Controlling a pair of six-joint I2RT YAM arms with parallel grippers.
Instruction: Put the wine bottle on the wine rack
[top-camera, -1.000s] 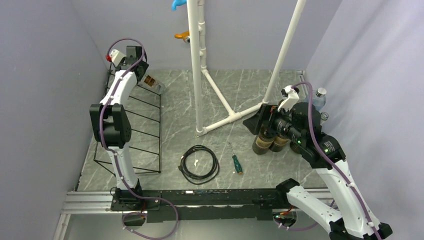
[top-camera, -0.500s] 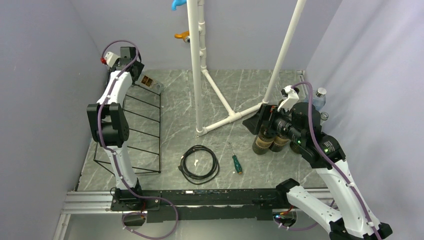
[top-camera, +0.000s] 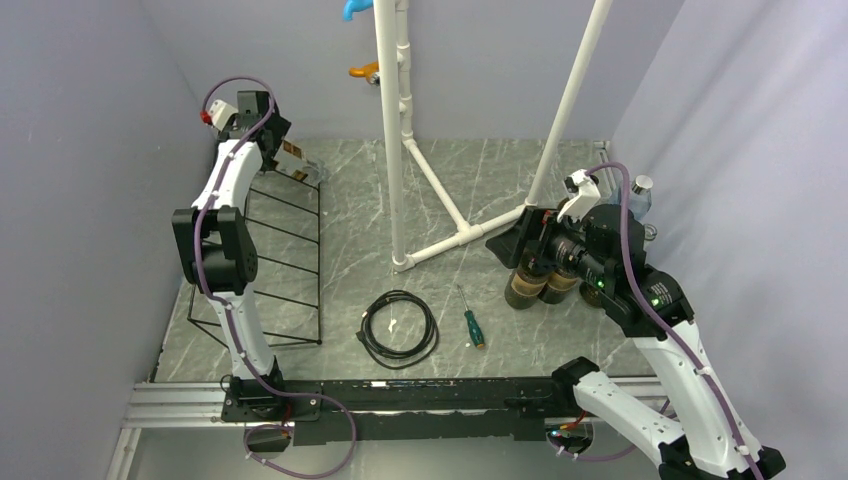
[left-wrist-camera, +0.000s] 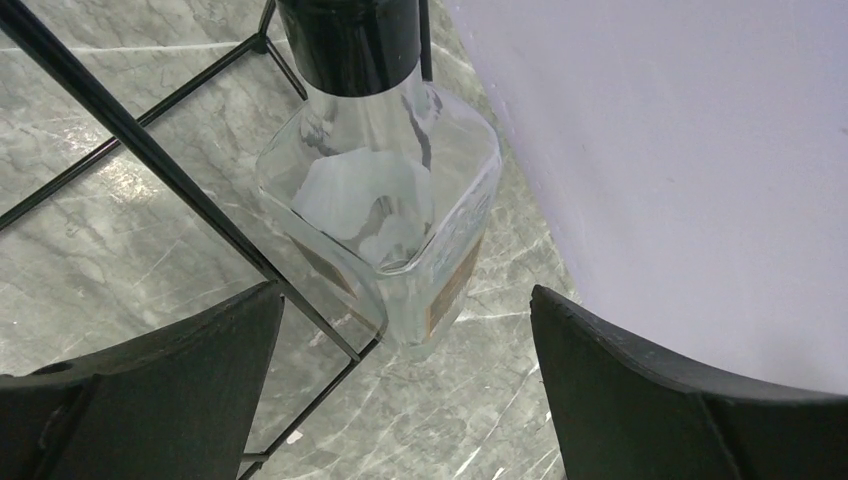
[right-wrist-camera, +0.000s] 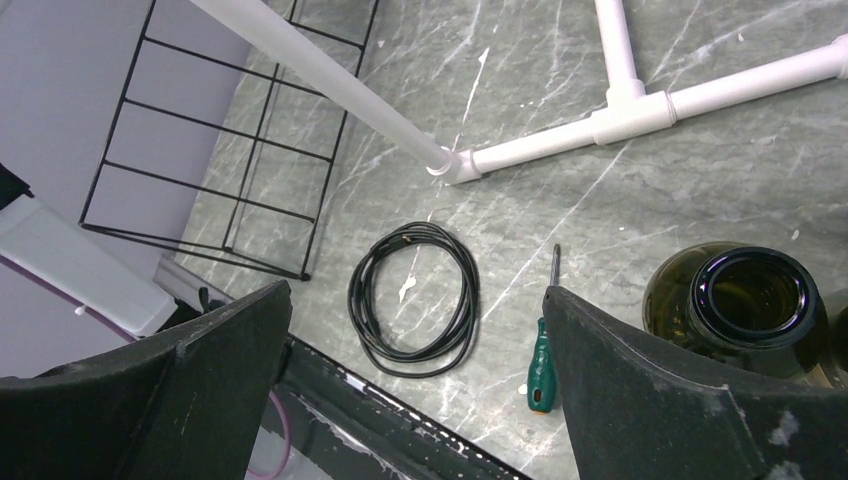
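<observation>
Left jaws: spread open and gripping nothing, with the two dark fingers (left-wrist-camera: 170, 385) at the lower corners of the left wrist view. The wine bottle (left-wrist-camera: 385, 225) lies ahead of the jaws, centred on the gap between the fingers and clear of both. It is clear glass with square shoulders, a black-capped neck pointing up towards the gripper and a brown label on one side. A thin bar of the wine rack (left-wrist-camera: 150, 150) runs diagonally across its lower left edge. Whether its base also touches the table (left-wrist-camera: 100, 270) cannot be told. A plain wall rises just to the right of the jaws.

From the top external view, the left arm (top-camera: 225, 195) reaches over the wine rack (top-camera: 320, 262) to the rack's far end, where the bottle (top-camera: 293, 158) rests close under the jaws.

Right jaws: likewise wide open and empty, with the fingers (right-wrist-camera: 160, 400) framing the right wrist view. Below and between them lie a coiled black cable (right-wrist-camera: 412, 300) and a green-handled screwdriver (right-wrist-camera: 541, 365), apart from each other. Under the right-hand finger stands a dark open-mouthed bottle (right-wrist-camera: 745, 300), upright. Ahead of the jaws is the white pipe frame (right-wrist-camera: 560, 145), with the rack off to the left beyond it.
</observation>
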